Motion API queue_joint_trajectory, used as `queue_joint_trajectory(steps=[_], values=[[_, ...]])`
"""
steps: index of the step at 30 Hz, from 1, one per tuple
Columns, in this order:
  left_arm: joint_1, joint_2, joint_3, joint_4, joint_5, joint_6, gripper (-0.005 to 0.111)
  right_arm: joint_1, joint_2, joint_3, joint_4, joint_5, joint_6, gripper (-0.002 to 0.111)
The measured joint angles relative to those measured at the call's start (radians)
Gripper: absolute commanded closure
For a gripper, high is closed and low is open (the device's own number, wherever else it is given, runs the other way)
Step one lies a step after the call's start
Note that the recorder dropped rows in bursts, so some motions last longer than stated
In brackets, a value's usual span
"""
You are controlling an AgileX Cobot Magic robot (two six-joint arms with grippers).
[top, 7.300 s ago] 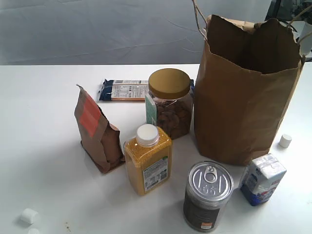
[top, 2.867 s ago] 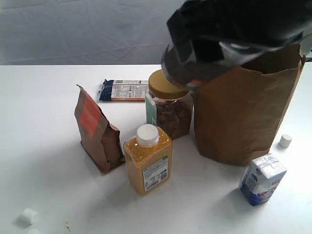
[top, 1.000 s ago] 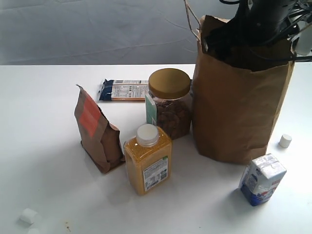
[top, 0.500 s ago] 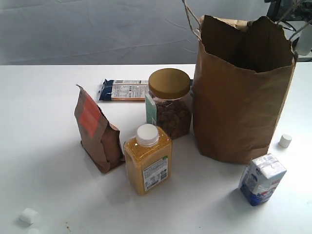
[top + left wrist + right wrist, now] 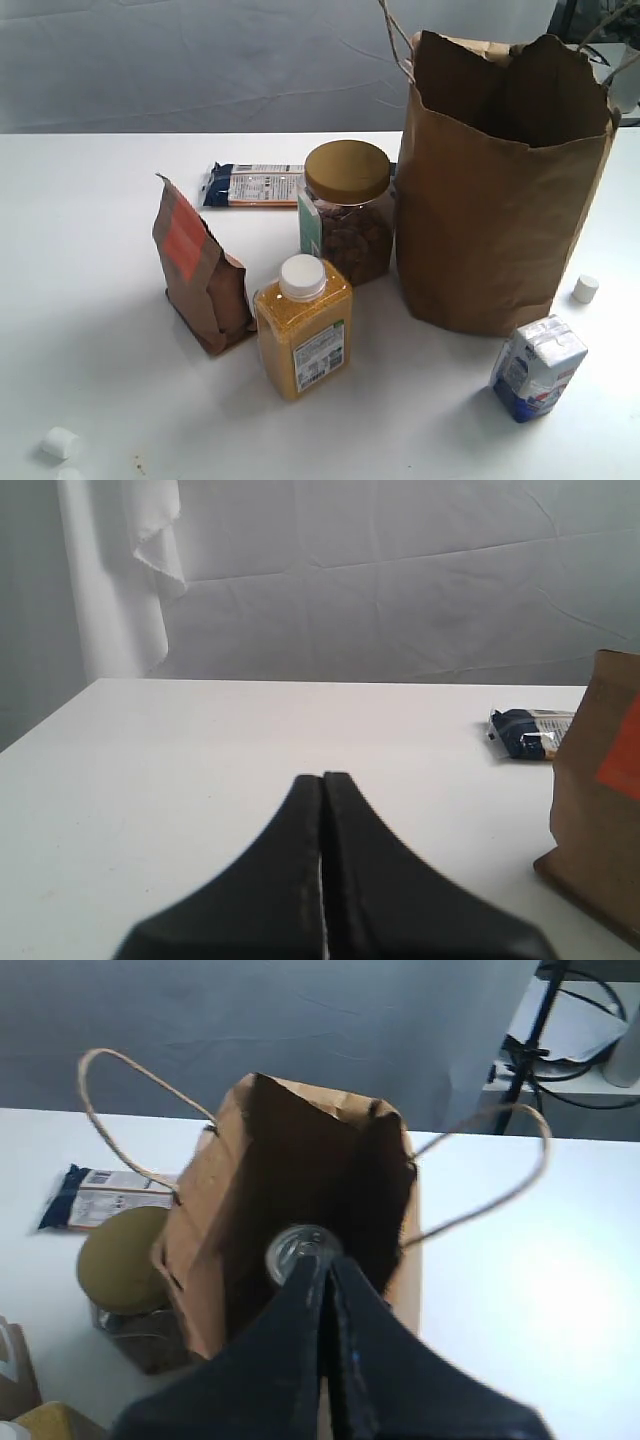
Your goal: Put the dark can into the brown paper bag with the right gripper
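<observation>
The brown paper bag (image 5: pixel 495 215) stands upright at the right of the table, its mouth open. In the right wrist view the dark can (image 5: pixel 296 1247) shows only as a shiny silver lid deep inside the bag (image 5: pixel 300 1220). My right gripper (image 5: pixel 327 1260) hangs above the bag's mouth, fingers pressed together and holding nothing; it is out of the exterior view. My left gripper (image 5: pixel 322 778) is shut and empty, low over bare table, well away from the bag.
A gold-lidded nut jar (image 5: pixel 348 210) touches the bag's left side. A yellow bottle (image 5: pixel 303 328), a small brown pouch (image 5: pixel 198 268), a blue wrapped bar (image 5: pixel 250 184), a blue-white carton (image 5: pixel 538 367), a white cap (image 5: pixel 585 289) and a marshmallow (image 5: pixel 60 442) stand around.
The can left the table's front and was carried over the jar into the bag. My right arm reached inside the bag one second ago and has since risen out of the exterior view.
</observation>
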Motion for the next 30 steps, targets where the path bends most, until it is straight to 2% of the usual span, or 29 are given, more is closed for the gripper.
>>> queue_joint_trajectory(steps=[5, 19, 24, 30], values=[[0.0, 0.0, 0.0, 0.0, 0.0, 0.0, 0.107, -0.036, -0.189, 0.219, -0.079, -0.053, 0.078, 0.108], [0.0, 0.0, 0.0, 0.0, 0.0, 0.0, 0.107, -0.354, -0.674, 0.891, 0.144, -0.437, 0.037, 0.108], [0.0, 0.0, 0.0, 0.0, 0.0, 0.0, 0.107, -0.439, -0.821, 1.078, 0.249, -0.593, -0.052, 0.108], [0.0, 0.0, 0.0, 0.0, 0.0, 0.0, 0.107, -0.456, -0.972, 1.274, 0.353, -0.79, -0.226, 0.108]])
